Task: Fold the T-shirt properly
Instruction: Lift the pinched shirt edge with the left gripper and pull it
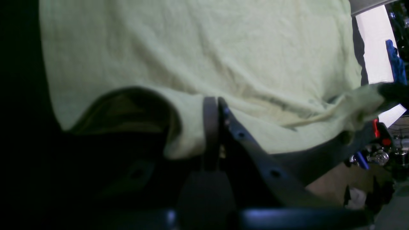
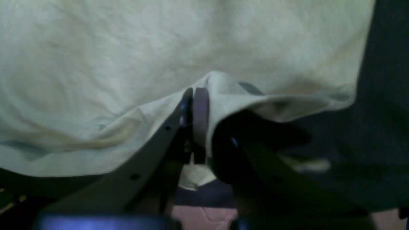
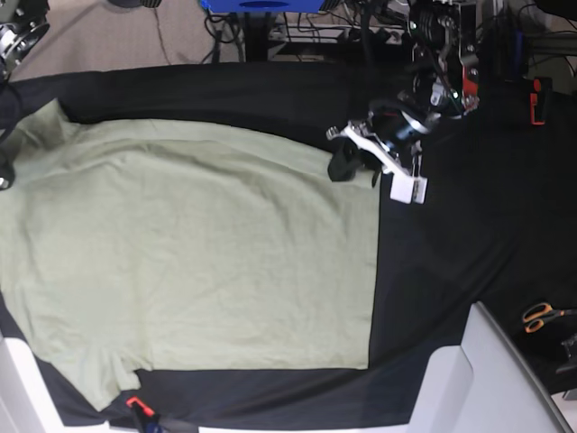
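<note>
Your pale sage-green T-shirt (image 3: 198,253) is lying spread nearly flat across the black-draped bench (image 3: 451,244), filling the left and middle of the base view. Its cloth is showing soft creases throughout, and one straight edge is running down the view's centre-right. Your left claw (image 1: 214,110) is pinching a fold of that cloth, its jaws closed on the fabric and lifting it into a small ridge. Your right claw (image 2: 194,102) is likewise clamping a raised fold, the shirt draping away on both sides. In the base view, the left arm is meeting the shirt's upper right corner. Orange-handled scissors (image 3: 542,315) are sitting at the far right.
</note>
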